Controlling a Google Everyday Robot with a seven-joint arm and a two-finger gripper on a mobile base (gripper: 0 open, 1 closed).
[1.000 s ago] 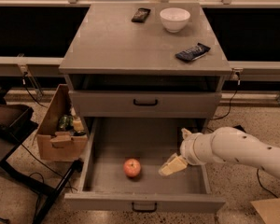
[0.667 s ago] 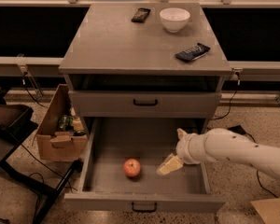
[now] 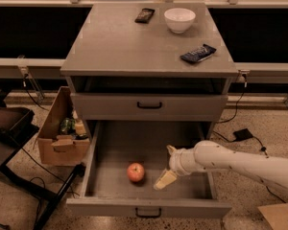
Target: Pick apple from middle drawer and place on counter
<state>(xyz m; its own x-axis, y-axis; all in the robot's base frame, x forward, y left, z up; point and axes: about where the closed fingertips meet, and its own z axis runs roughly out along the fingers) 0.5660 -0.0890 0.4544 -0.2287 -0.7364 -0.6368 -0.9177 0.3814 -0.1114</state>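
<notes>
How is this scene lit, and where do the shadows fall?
Camera view: warm, low light, brightest on the counter. Camera view: the middle drawer darkens towards its back; the apple sits on a small dark shadow; the open gripper, pale against the grey, hangs beside it over the drawer floor.

Red-orange apple (image 3: 136,172) on the floor of the open middle drawer (image 3: 117,143), with the pincer (image 3: 165,166) just beside it.

The apple is small and round with a paler yellowish blush, and it rests near the drawer's front panel, a little left of centre. The wide grey drawer stands pulled fully out, with low walls and a flat floor. The pincer hangs inside the drawer to the apple's right, fingers spread, not touching the fruit. Above, the flat matte grey bench (image 3: 129,44) tops the cabinet.
</notes>
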